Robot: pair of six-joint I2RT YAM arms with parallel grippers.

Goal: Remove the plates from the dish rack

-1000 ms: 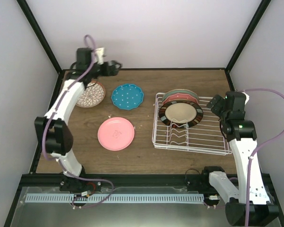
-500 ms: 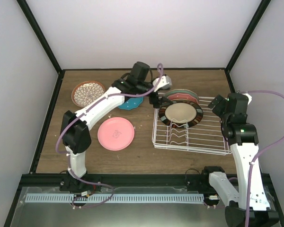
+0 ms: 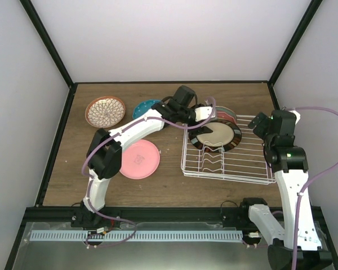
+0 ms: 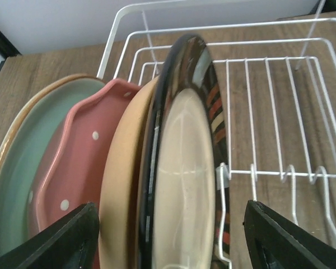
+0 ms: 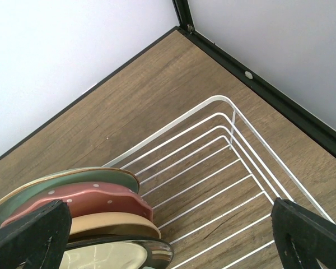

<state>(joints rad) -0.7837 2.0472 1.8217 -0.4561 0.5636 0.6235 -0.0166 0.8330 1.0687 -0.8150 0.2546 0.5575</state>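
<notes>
left gripper (image 4: 169, 238): fingers spread wide, the tan dark-rimmed plate (image 4: 182, 168) midway between them (contact unclear)
right gripper (image 5: 168, 238): spread wide, holding nothing, by the rack's right end
dish rack (image 3: 245, 156): four plates upright, the tan dark-rimmed one nearest the arm bases, then plain tan plate, then red-pink dotted plate (image 4: 78, 168), then pale green plate (image 4: 22, 162)
table (image 3: 174, 185): pink plate (image 3: 139, 159), teal plate (image 3: 142, 107) and petal-patterned plate (image 3: 105, 111) lie flat, left of the rack

Glossy glazed ceramic on the tan dark-rimmed plate (image 4: 182, 168), mirror-bright along its black rim. Softer satin glaze on the red-pink dotted plate (image 4: 73, 168) and pale green plate (image 4: 14, 168). Smooth white wire for the dish rack (image 4: 280, 174). Matt brown wood grain across the surface (image 5: 157, 95). Matt black fingers (image 4: 61, 241) on the left gripper (image 4: 169, 235).
</notes>
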